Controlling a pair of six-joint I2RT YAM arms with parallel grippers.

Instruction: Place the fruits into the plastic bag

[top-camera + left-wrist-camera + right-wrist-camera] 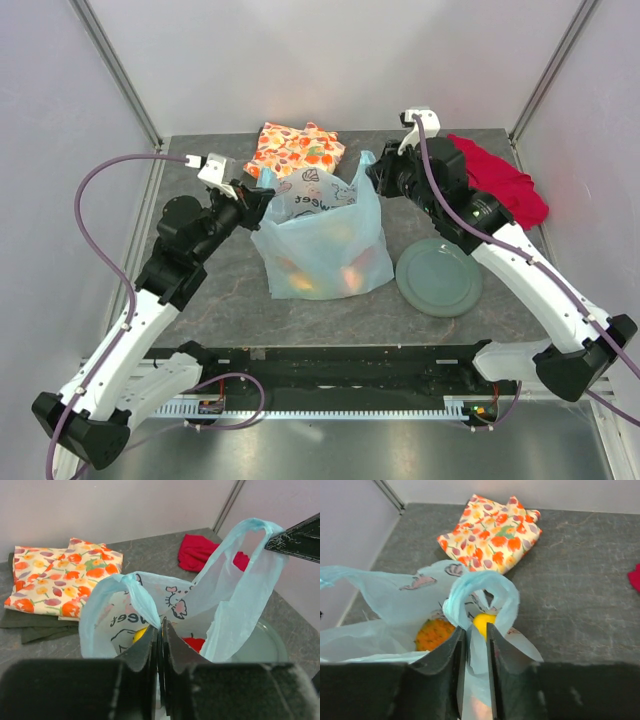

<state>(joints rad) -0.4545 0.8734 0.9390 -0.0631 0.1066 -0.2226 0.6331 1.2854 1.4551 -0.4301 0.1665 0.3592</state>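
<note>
The left hand (161, 629) is pinched shut on one loop of the plastic bag (320, 235). The other loop lies between the right hand's (476, 630) slightly parted fingers; I cannot tell whether it grips. The bag stands just beside the plate (440, 282) with the fruits (352, 277) inside. The film looks thin, limp and slippery, so hold it by the loops.

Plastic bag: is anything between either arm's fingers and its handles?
Nothing visible stands in the way. The left fingers pinch one handle of the plastic bag directly, and the other handle rises straight from between the right fingers.
</note>
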